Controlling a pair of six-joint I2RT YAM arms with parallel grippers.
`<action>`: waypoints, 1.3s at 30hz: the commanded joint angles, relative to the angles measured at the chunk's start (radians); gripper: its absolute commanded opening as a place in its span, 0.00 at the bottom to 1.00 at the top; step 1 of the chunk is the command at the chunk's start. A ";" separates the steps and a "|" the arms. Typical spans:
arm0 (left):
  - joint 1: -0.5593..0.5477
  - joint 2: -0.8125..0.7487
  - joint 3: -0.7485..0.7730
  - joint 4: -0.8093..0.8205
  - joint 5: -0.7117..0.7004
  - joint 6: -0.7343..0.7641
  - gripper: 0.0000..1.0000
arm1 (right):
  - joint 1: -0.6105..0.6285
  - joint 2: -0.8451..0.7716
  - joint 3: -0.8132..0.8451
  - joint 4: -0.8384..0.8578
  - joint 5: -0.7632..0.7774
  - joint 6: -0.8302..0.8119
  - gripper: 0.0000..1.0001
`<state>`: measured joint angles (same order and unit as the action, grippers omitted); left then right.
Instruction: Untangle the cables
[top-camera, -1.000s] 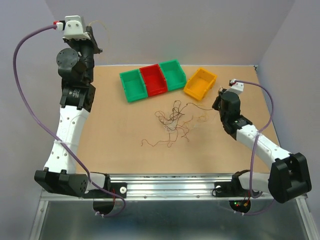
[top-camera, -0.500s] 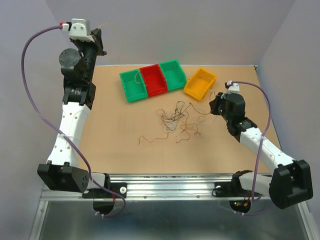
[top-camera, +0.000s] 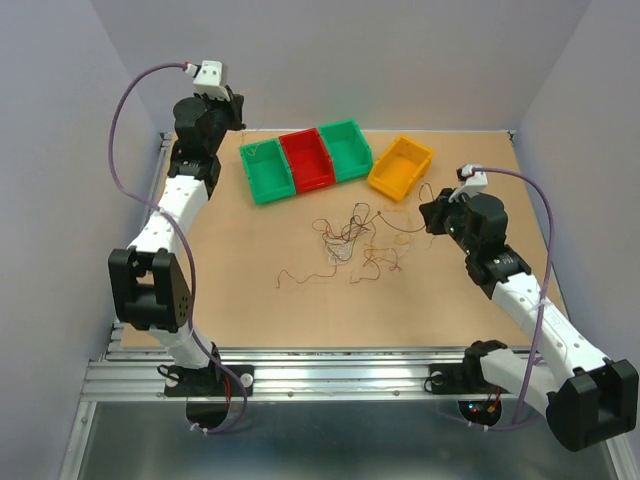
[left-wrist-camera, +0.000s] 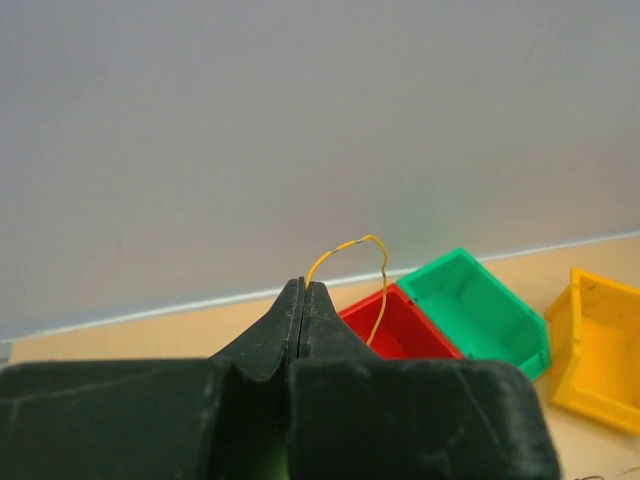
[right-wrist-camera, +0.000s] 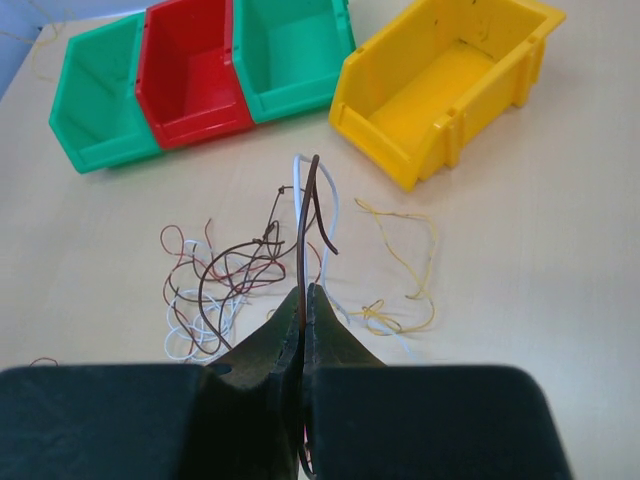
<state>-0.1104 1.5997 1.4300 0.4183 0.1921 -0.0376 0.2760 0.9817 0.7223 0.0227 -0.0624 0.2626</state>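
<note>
Far left, up by the back wall (top-camera: 350, 60): left gripper (left-wrist-camera: 303, 290) clenched on a single yellow cable (left-wrist-camera: 378, 275), free end arching over toward the red bin (left-wrist-camera: 400, 330). Reads as a sorting step, one strand lifted clear of the heap. Next, most likely: lower over a bin and let go (which bin, cannot tell).

Mid-table: the other cables (top-camera: 345, 240), a loose knot of brown, white and orange loops lying on the table (top-camera: 230, 260) just in front of the bins.

Right: right gripper (right-wrist-camera: 303, 300) pinched on a brown cable (right-wrist-camera: 302, 220) up in the air to the right of the knot, a white strand (right-wrist-camera: 333, 210) just beside. Calls for a slow pull away from the knot, easing loops out rather than cinching them.

Bins, left to right: green bin (top-camera: 262, 172), red bin, second green bin (top-camera: 347, 150), yellow bin (top-camera: 398, 168). All four seemingly bare inside.
</note>
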 joint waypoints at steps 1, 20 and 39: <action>-0.003 0.096 -0.009 0.099 0.052 -0.015 0.00 | 0.000 -0.029 -0.026 -0.009 -0.037 -0.026 0.02; -0.008 0.024 -0.124 0.198 -0.057 0.079 0.00 | 0.000 0.006 -0.015 -0.007 -0.039 -0.033 0.02; -0.219 -0.233 -0.258 0.330 -0.393 0.387 0.00 | 0.000 0.028 -0.003 -0.006 -0.048 -0.034 0.02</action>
<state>-0.3367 1.4799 1.1236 0.6655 -0.1173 0.2771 0.2760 1.0042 0.7197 -0.0013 -0.0944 0.2390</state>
